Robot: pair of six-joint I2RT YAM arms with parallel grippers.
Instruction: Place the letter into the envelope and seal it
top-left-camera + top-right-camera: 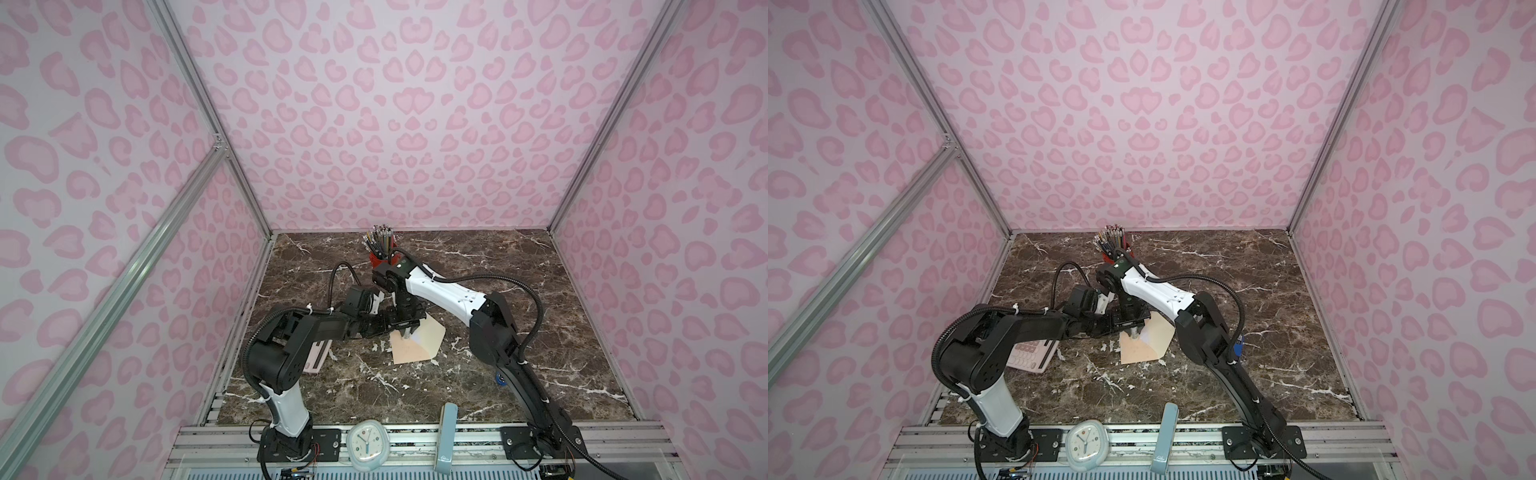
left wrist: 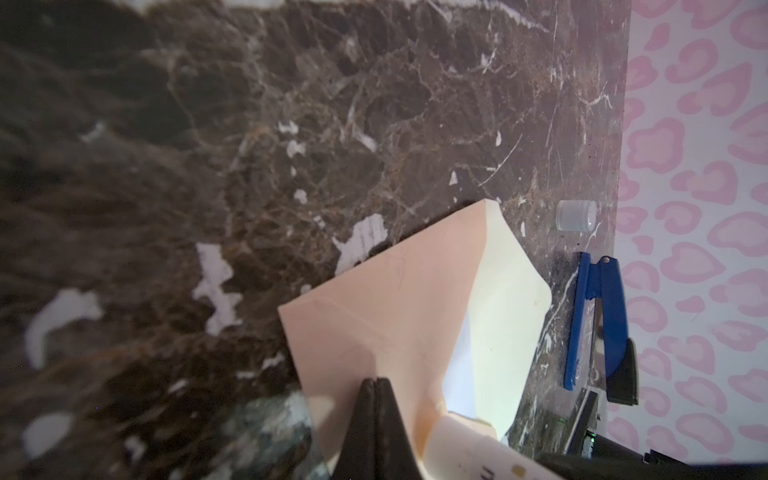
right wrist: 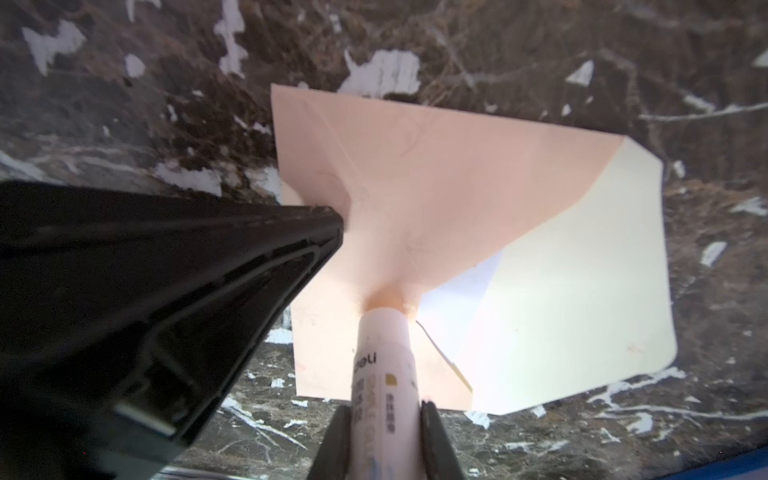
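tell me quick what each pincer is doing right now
Left pincer: shut, empty, tips on the envelope.
Right pincer: shut on the glue stick, its tip touching the envelope.

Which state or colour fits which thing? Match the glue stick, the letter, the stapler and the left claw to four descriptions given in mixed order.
Things:
1 glue stick
2 letter
3 stapler
4 left claw

Descriptions:
A shut
B gripped by the right claw, tip on the envelope
C mostly inside the envelope, white corner showing
D blue

Pairs: 1-B, 2-C, 3-D, 4-A
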